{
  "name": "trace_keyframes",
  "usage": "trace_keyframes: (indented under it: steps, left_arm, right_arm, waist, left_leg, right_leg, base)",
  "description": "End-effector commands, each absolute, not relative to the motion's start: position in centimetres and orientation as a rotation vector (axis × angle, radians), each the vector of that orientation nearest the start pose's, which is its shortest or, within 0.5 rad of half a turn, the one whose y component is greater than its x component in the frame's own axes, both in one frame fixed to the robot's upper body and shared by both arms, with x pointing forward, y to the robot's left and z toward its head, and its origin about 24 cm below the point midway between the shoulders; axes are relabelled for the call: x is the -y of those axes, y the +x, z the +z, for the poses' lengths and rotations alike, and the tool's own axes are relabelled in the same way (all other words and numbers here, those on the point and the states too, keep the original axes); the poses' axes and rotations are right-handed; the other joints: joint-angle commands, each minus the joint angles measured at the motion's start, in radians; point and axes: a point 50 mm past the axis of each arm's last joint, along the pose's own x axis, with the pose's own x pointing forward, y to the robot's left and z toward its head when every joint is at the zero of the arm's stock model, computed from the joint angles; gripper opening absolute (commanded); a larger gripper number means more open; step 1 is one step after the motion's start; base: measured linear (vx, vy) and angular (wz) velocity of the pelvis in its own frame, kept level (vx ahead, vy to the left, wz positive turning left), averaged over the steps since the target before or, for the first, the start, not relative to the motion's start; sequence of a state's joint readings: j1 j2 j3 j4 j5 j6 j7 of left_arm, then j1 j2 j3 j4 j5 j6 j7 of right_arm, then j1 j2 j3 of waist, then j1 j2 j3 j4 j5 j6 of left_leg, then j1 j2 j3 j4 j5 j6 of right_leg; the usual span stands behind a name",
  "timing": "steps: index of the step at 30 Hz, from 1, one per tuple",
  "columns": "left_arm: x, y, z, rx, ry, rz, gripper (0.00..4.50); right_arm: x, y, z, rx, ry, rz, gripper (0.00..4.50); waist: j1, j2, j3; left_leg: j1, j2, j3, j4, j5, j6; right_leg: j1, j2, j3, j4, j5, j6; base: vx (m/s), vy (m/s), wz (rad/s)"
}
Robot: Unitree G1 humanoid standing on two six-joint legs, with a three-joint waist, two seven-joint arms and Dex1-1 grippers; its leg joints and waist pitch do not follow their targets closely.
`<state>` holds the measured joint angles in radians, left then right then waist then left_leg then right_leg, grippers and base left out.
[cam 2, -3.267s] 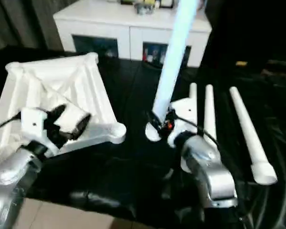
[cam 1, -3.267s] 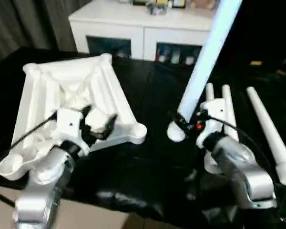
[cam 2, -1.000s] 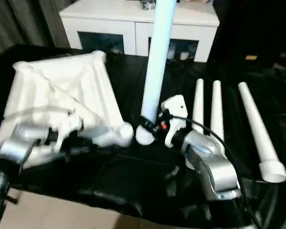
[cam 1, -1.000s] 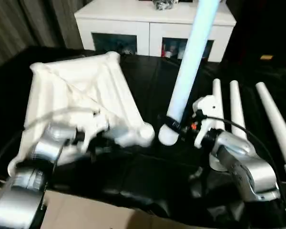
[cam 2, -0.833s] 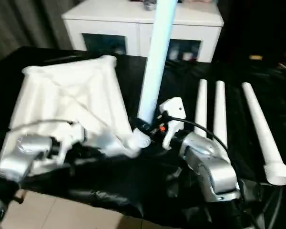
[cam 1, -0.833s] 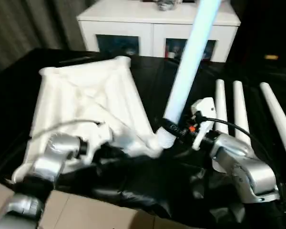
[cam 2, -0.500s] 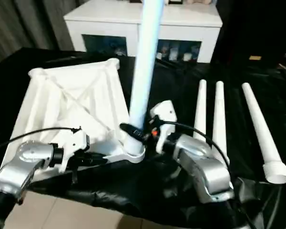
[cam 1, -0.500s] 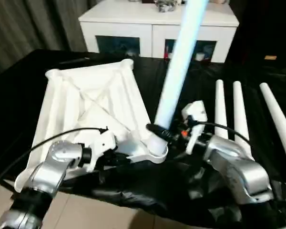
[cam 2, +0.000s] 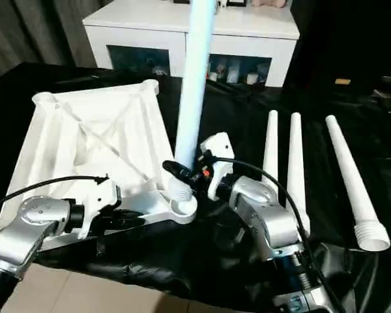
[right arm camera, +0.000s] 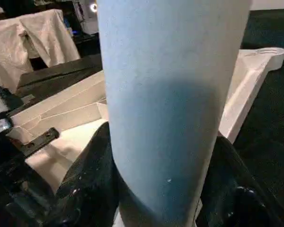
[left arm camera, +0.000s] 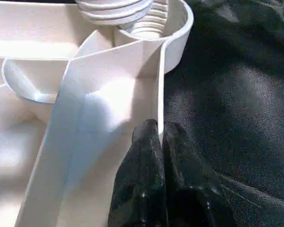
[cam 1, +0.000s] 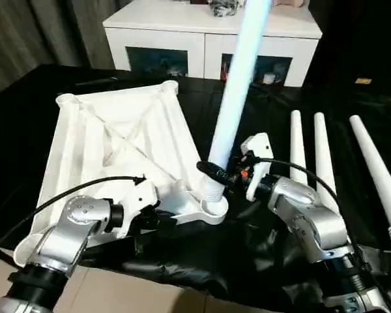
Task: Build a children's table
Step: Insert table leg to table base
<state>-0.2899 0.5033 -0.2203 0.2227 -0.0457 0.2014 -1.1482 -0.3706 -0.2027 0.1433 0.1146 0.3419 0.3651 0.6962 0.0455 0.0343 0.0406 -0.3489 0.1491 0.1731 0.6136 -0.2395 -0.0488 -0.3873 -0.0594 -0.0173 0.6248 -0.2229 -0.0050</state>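
Right claw (cam 1: 214, 171): black fingers closed around the lower shaft of a long white tapered plastic tube leg (cam 1: 229, 112), held near upright, leaning slightly away from the robot. Its threaded end is now held just over the rim of the round corner socket (cam 1: 212, 207) nearest the robot's right side. A second ago that end hung beside the socket, over the black cloth (cam 1: 260, 248); half a second ago it was arriving at the rim.

Left claw (left arm camera: 159, 137): fingers pinched nearly closed on the thin edge wall of the white ribbed plastic table panel (cam 1: 117, 147), which lies underside up on the cloth-covered tabletop. A second ago this arm was blurred and crossing the panel; it is now set at the near edge, just beside the same socket.

Judgement: leg and socket are not yet mated, with the panel braced. Seating and turning the thread appears to be the step in hand; three spare white tube legs (cam 1: 319, 163) lie side by side on the cloth at the right, so the build is at an early stage.

View differences: the left wrist view shows the thread ridges (left arm camera: 118, 9) just above the socket mouth, detail the head views leave small. The right wrist view shows the shaft between the fingers (right arm camera: 92, 175), with the panel beyond it. The head views alone give the leg's tilt and the white cabinet with dark glass doors (cam 1: 202, 39) behind
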Motion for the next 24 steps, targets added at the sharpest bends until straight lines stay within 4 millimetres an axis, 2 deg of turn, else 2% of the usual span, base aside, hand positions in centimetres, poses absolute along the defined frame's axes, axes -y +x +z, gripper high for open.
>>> trace_keyframes:
  steps: [1, 5, 7, 19, 24]
  left_arm:
    - [-17.0, 26.4, 3.3, -0.495, 0.311, -1.231, 0.00]
    - [-17.2, 26.7, 3.5, -0.496, 0.322, -1.219, 0.00]
    - [-17.2, 26.8, 3.6, -0.494, 0.330, -1.218, 0.00]
    - [-16.9, 26.7, 3.9, -0.479, 0.332, -1.225, 0.00]
    - [-17.0, 26.8, 4.1, -0.465, 0.328, -1.201, 0.00]
  right_arm:
    - [10.2, 29.1, 6.7, -0.233, 0.139, 0.951, 1.82]
    - [10.4, 28.5, 7.7, -0.217, 0.164, 1.019, 1.82]
    - [10.5, 28.3, 7.8, -0.229, 0.122, 1.045, 1.82]
    - [10.9, 29.1, 6.6, -0.248, 0.141, 0.955, 1.82]
    - [11.7, 28.4, 5.3, -0.259, 0.166, 0.892, 1.82]
  waist:
    - [0.003, -0.007, -0.045]
    - [0.003, -0.008, -0.044]
    - [0.002, -0.010, -0.044]
    - [0.002, -0.011, -0.044]
    - [0.002, -0.010, -0.042]
  left_leg:
    - [-0.001, 0.075, -0.028, -0.087, -0.088, 0.049]
    - [-0.002, 0.075, -0.029, -0.088, -0.091, 0.055]
    - [-0.002, 0.075, -0.027, -0.087, -0.098, 0.051]
    - [-0.001, 0.076, -0.027, -0.087, -0.092, 0.049]
    - [-0.001, 0.077, -0.028, -0.090, -0.107, 0.040]
  right_leg:
    - [0.042, -0.086, 0.046, -0.066, -0.035, -0.253]
    - [0.043, -0.086, 0.046, -0.067, -0.037, -0.257]
    - [0.042, -0.086, 0.046, -0.070, -0.057, -0.257]
    - [0.039, -0.088, 0.046, -0.070, -0.064, -0.264]
    - [0.038, -0.087, 0.046, -0.070, -0.068, -0.259]
  base:
    - [0.000, 0.000, 0.00]
    - [0.000, 0.000, 0.00]
    - [0.000, 0.000, 0.00]
    - [0.000, 0.000, 0.00]
    - [0.000, 0.000, 0.00]
